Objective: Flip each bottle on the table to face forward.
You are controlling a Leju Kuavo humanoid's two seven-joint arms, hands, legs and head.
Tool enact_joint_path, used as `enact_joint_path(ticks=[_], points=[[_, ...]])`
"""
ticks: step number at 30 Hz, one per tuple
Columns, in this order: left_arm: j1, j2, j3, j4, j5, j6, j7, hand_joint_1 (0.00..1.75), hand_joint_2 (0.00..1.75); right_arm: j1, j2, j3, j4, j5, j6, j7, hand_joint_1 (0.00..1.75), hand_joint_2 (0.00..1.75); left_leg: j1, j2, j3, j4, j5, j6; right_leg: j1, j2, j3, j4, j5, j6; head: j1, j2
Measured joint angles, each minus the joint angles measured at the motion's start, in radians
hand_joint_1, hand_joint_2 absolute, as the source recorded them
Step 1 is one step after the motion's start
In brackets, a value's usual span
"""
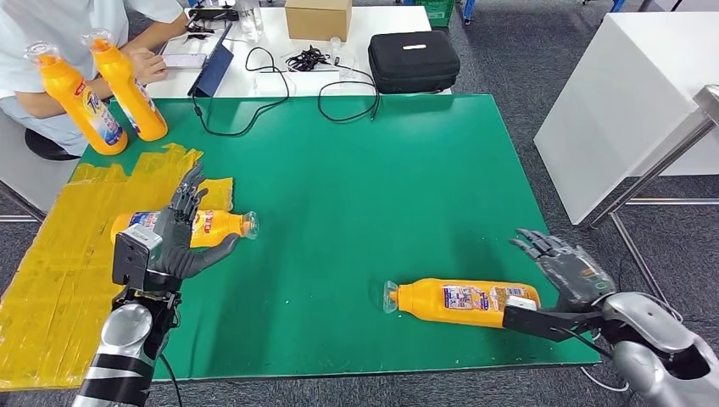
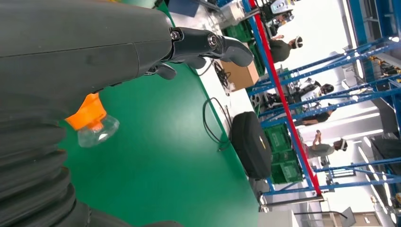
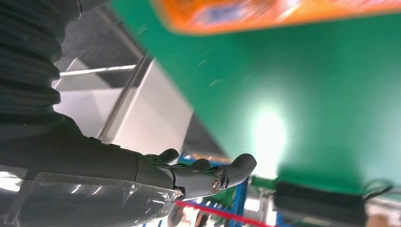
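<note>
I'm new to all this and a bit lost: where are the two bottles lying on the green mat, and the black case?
left bottle (image 1: 222,227), head view, on its label.
right bottle (image 1: 462,302), head view, on its orange body.
black case (image 1: 413,59), head view, on its lid.

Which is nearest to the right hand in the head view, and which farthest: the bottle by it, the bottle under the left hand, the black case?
From the right hand:
1. Bottle by it, lying on the green mat just to its left.
2. Bottle under the left hand, lying across the mat on the left side.
3. Black case, on the white table beyond the mat's far edge.
</note>
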Motion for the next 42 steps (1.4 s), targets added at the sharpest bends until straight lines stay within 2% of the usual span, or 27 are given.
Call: enact_joint_path(ticks=[13,28,29,33,35,42], points=[[-0.025,-0.012,-0.023,0.021,0.006,0.000,0.001,0.00,1.75,-0.115,0.164,0.177,0.178,0.015,-0.017,-0.012,0.00,1.75,0.000,-0.001,0.000,0.000,0.001,0.000,0.000,0.000,0.000,0.000,0.000,0.000,0.000,0.000],[-0.030,-0.014,-0.024,0.031,0.011,-0.002,0.001,0.00,1.75,-0.162,0.215,0.241,0.260,0.016,-0.006,-0.014,0.00,1.75,0.000,-0.001,0.000,0.000,0.001,0.000,0.000,0.000,0.000,0.000,0.000,0.000,0.000,0.000],[-0.032,-0.014,-0.024,0.033,0.013,-0.002,0.001,0.00,1.75,-0.169,0.214,0.249,0.270,0.016,0.002,-0.011,0.07,1.75,0.000,-0.001,0.000,0.000,0.001,0.000,0.000,0.000,0.000,0.000,0.000,0.000,0.000,0.000],[-0.039,-0.014,-0.024,0.042,0.020,-0.002,0.001,0.00,1.75,-0.202,0.206,0.277,0.312,0.013,0.018,0.013,1.62,1.75,0.000,-0.001,0.000,0.000,0.001,0.000,0.000,0.000,0.000,0.000,0.000,0.000,0.000,0.000],[-0.040,-0.014,-0.024,0.044,0.021,-0.002,0.002,0.00,1.75,-0.219,0.206,0.287,0.336,0.026,0.017,0.034,1.73,1.75,0.000,-0.001,0.000,0.000,0.001,0.000,0.000,0.000,0.000,0.000,0.000,0.000,0.000,0.000],[-0.042,-0.015,-0.028,0.053,0.033,-0.008,0.011,0.00,1.75,-0.279,0.199,0.336,0.405,0.091,0.029,0.062,1.75,1.75,0.000,-0.002,0.001,0.000,0.001,0.000,-0.001,0.000,0.001,0.000,0.000,0.000,0.000,0.000]])
